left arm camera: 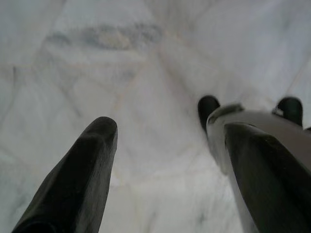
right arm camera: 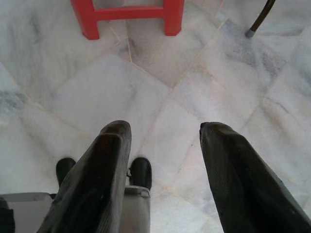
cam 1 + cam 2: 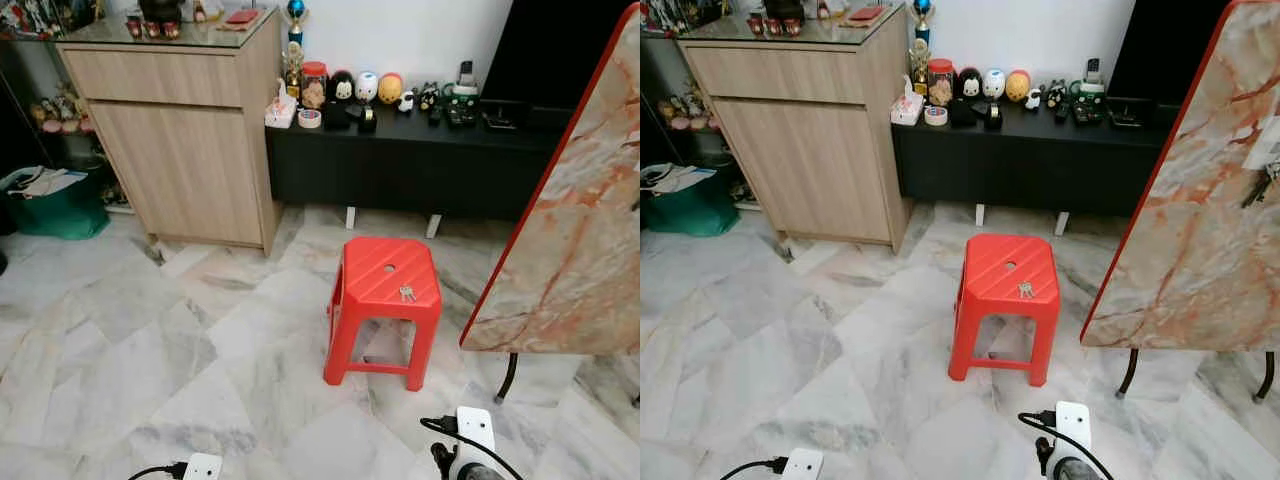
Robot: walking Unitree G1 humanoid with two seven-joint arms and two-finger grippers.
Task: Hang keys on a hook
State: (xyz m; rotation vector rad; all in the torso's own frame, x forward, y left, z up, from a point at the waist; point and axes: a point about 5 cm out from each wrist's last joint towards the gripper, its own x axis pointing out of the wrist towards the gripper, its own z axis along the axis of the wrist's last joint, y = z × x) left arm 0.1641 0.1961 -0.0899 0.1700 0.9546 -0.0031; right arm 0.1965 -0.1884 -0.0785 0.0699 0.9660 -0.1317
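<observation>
Your left gripper hangs low with its two black fingers spread apart, nothing between them, pointing down at the pale marble floor. Your right gripper is the same: fingers spread wide and empty, aimed at the floor just short of the red stool's legs.

Looking out from there, the red plastic stool stands on the floor in front of you, a little to your right. The keys lie on its seat, near the right front edge, just beside the small round hole in the middle. Both grippers are well apart from them.

To the right of the stool you have a slab with an orange-veined marble pattern and a red edge, resting on thin dark legs. On its right side, in the right eye view, a small dark bunch hangs from it; you cannot tell what it is.

Behind the stool runs a low black shelf lined with small figurines, and to your left of it stands a wooden cabinet.
</observation>
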